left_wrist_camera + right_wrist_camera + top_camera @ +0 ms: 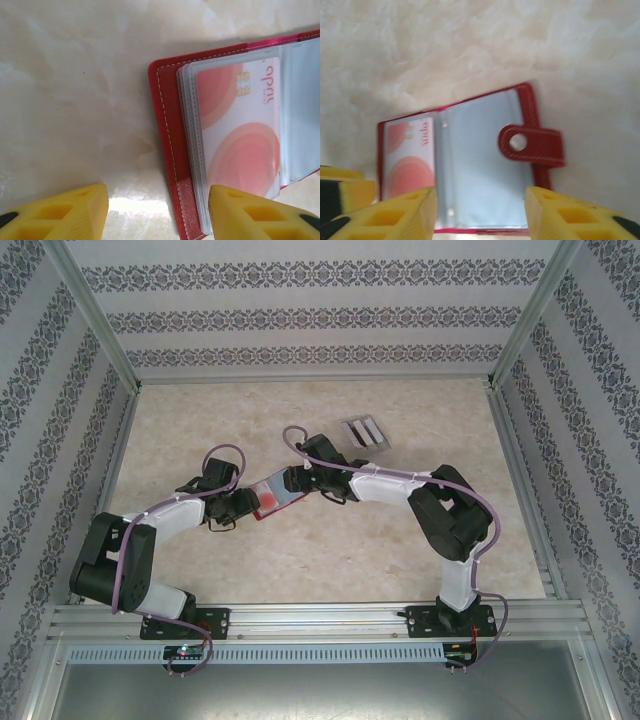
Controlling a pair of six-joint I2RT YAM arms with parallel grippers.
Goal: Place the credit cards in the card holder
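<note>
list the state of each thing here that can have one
wallet, open, lying flat on the table
card, in the wallet's clear sleeves, chip side up
snap tab, unfastened, folded in over the sleeves
left gripper, open, holding nothing, over the wallet's edge
right gripper, open, holding nothing, above the wallet
slotted stand, on the table, apart from the wallet

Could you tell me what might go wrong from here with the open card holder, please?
The left gripper and right gripper both stand open, so nothing pins the card holder. Its clear sleeves could flip over, or the cover could fold shut.
One left finger is at the holder's edge, and a sideways move may drag it.
The white card might slide from its sleeve if jolted.
</note>
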